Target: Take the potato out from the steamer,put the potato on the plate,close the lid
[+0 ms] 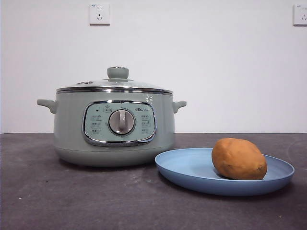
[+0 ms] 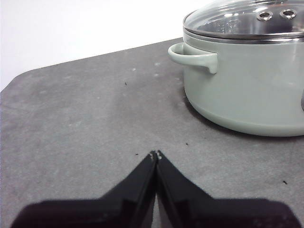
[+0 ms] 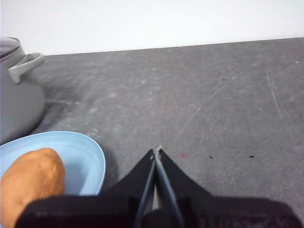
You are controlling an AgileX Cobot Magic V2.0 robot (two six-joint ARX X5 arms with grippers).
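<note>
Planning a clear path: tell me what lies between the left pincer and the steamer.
Only bare grey tabletop, as the left wrist view shows. The left pincer, shut, rests apart from the steamer, with nothing standing between them.

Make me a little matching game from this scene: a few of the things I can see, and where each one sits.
Things:
1. potato
2. lid
3. plate
4. left gripper

Places or states:
A. closed on the steamer
B. beside the steamer, on the table
C. shut, holding nothing, near the steamer's handle
D. lying on the plate

Pairs: 1-D, 2-A, 3-B, 4-C
</note>
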